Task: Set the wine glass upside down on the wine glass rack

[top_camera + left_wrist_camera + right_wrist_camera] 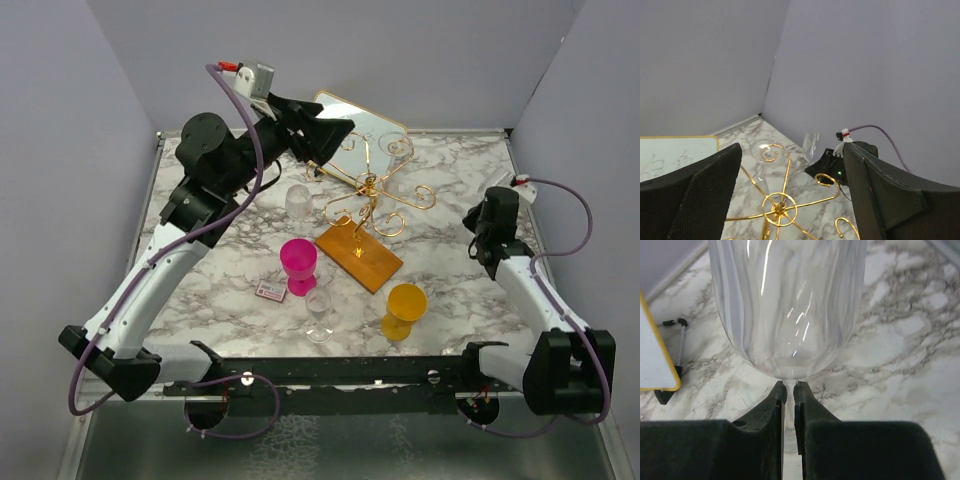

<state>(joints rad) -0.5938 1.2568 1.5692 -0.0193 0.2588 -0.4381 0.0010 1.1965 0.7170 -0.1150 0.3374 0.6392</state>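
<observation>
The wine glass rack (372, 196) is a gold wire stand with scrolled arms on an orange-brown wooden base (358, 256). Its hub also shows in the left wrist view (779, 207). A clear glass (768, 150) hangs upside down on a far arm. My right gripper (790, 390) is shut on the stem of a clear wine glass (790, 305), upright, low over the table to the right of the rack (492, 215). My left gripper (792, 165) is open and empty, held above the rack's far side (325, 135).
A gold-framed mirror (362, 122) leans behind the rack. A clear glass (299, 200), a pink glass (298, 265), another clear glass (319, 313), an orange glass (405, 308) and a small card (270, 291) stand left and in front of the base.
</observation>
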